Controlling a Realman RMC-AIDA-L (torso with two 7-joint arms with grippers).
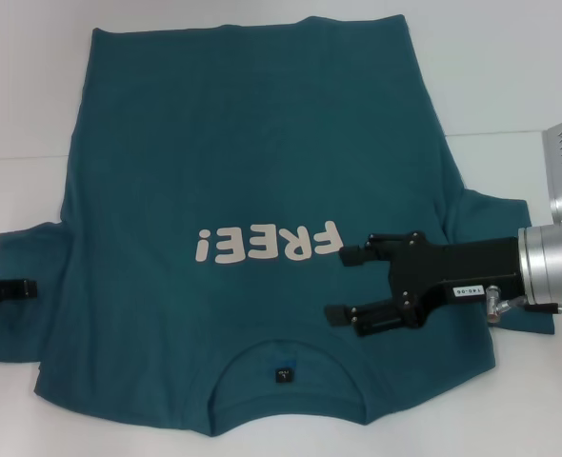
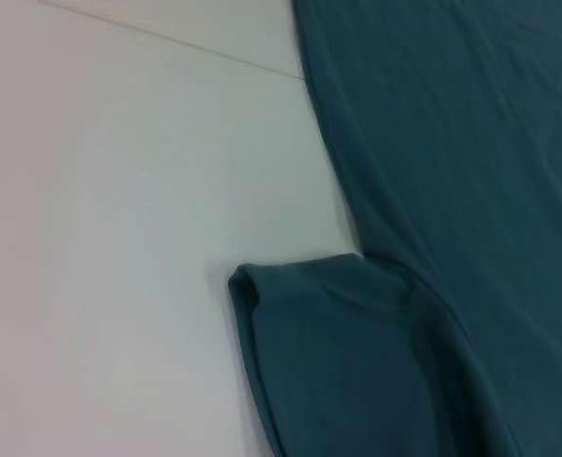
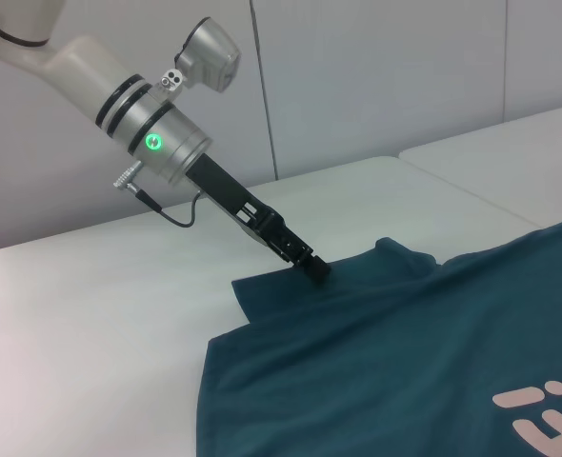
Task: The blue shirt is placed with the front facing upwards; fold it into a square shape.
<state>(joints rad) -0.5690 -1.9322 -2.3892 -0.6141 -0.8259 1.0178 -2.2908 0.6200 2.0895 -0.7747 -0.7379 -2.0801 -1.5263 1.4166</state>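
The blue shirt (image 1: 243,181) lies spread flat on the white table (image 1: 510,76) with its front up, the white "FREE!" print (image 1: 267,245) reading upside down from the head camera and the round neck with its small dark label (image 1: 283,374) lying at the edge of the shirt nearest the robot. Both short sleeves stick out sideways from the body of the shirt. The right gripper (image 1: 346,284) hovers over the shirt on the robot's right, just beside the end of the print, between the print and the right sleeve (image 1: 495,228); its two black fingers (image 1: 352,254) are spread apart with nothing between them, pointing toward the middle of the shirt. The left gripper (image 3: 317,270) is at the opposite sleeve: in the right wrist view its black tip comes down onto the cloth of the left sleeve (image 3: 291,290) at its outer edge, and in the head view only a black part of it shows at the sleeve's cuff. Whether its fingers are closed on the fabric cannot be told. The left wrist view shows that sleeve lying flat on the table with its hem slightly rolled.
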